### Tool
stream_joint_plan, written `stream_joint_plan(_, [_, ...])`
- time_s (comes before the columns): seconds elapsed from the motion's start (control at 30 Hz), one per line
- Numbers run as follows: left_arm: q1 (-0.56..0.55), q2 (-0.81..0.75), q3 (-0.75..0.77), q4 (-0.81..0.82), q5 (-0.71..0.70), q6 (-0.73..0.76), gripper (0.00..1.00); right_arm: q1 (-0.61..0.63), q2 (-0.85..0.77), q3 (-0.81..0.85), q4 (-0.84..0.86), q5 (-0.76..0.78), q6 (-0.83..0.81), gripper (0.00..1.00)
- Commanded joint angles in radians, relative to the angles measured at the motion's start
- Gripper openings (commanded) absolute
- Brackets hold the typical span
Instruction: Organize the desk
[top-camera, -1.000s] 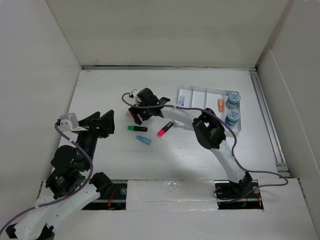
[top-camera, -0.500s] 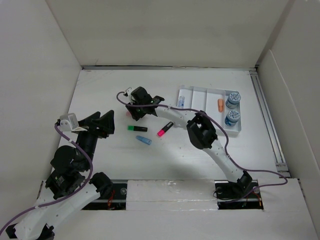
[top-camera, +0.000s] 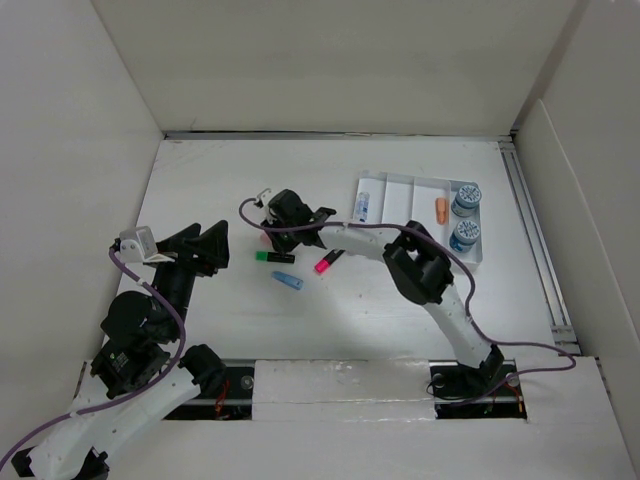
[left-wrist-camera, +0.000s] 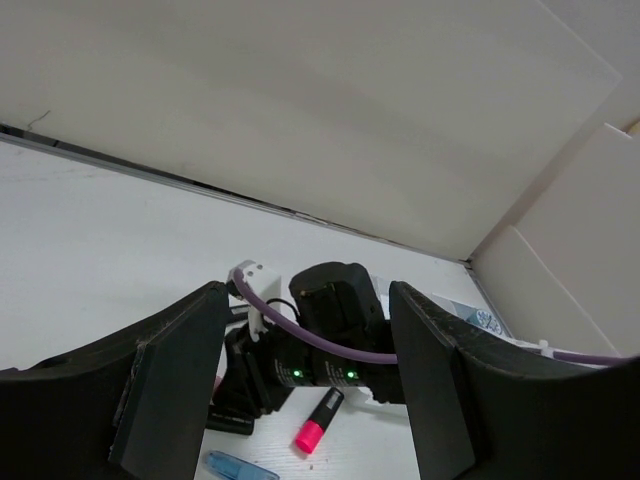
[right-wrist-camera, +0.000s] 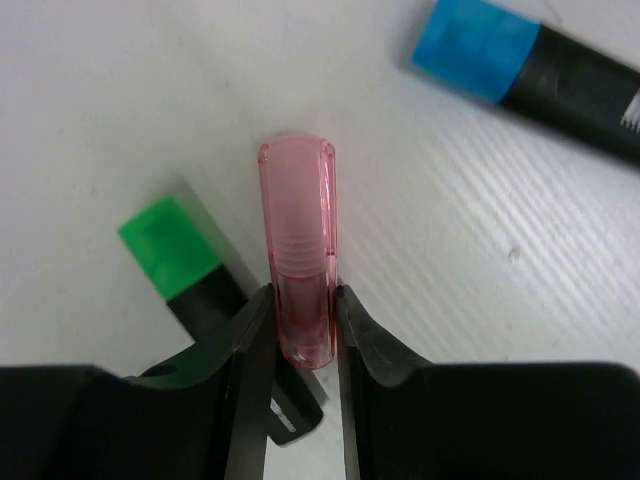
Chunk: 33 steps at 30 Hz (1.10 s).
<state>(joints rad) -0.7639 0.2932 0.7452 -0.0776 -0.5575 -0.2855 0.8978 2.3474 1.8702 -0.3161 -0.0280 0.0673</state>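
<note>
My arms (top-camera: 458, 325) are white tubes joined by bulky black joints, each trailed by a purple cable (left-wrist-camera: 300, 335). My left claw (top-camera: 203, 242) has broad matte-black wedge fingers (left-wrist-camera: 170, 390), with a white block (top-camera: 137, 242) behind it. Low in the left wrist view, two green lights (left-wrist-camera: 322, 375) glow on my black right wrist (left-wrist-camera: 335, 300).

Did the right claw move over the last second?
Yes. The right claw dipped slightly toward the near edge, closer to the green highlighter, in the top view.
</note>
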Motion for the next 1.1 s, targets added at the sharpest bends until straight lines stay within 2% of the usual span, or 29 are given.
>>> stream_joint_plan(0.0, [0.002,-0.002,-0.003,0.045,0.005,0.009,0.61,0.007,-0.146,-0.1,0.133,-0.032,0.042,0.13])
stream_joint_plan(0.2, [0.002,-0.006,-0.004,0.039,-0.004,0.006,0.61,-0.068,-0.359,-0.268,0.372,-0.067,0.162,0.12])
stream_joint_plan(0.33, [0.002,-0.006,-0.004,0.039,-0.001,0.006,0.61,-0.161,-0.517,-0.496,0.527,-0.06,0.247,0.12])
stream_joint_plan(0.5, [0.002,0.006,-0.007,0.039,0.002,0.002,0.61,-0.324,-0.74,-0.756,0.543,0.179,0.371,0.12])
stream_joint_plan(0.53, [0.002,0.009,-0.006,0.039,0.005,0.002,0.61,-0.382,-0.798,-0.849,0.543,0.233,0.408,0.12])
stream_joint_plan(0.57, [0.002,0.009,-0.007,0.041,0.01,0.002,0.61,-0.382,-0.798,-0.891,0.542,0.246,0.408,0.12])
stream_joint_plan(0.63, [0.002,0.017,-0.009,0.039,0.005,0.002,0.61,-0.509,-0.89,-1.022,0.528,0.251,0.465,0.12])
stream_joint_plan(0.8, [0.002,0.026,-0.01,0.042,0.007,0.002,0.61,-0.632,-0.95,-1.088,0.479,0.246,0.477,0.12])
stream_joint_plan(1.0, [0.002,0.035,-0.01,0.038,-0.001,0.003,0.61,-0.714,-0.909,-1.088,0.442,0.214,0.499,0.12])
stream_joint_plan(1.07, [0.002,0.034,-0.009,0.038,-0.004,0.003,0.62,-0.724,-0.883,-1.079,0.442,0.203,0.494,0.33])
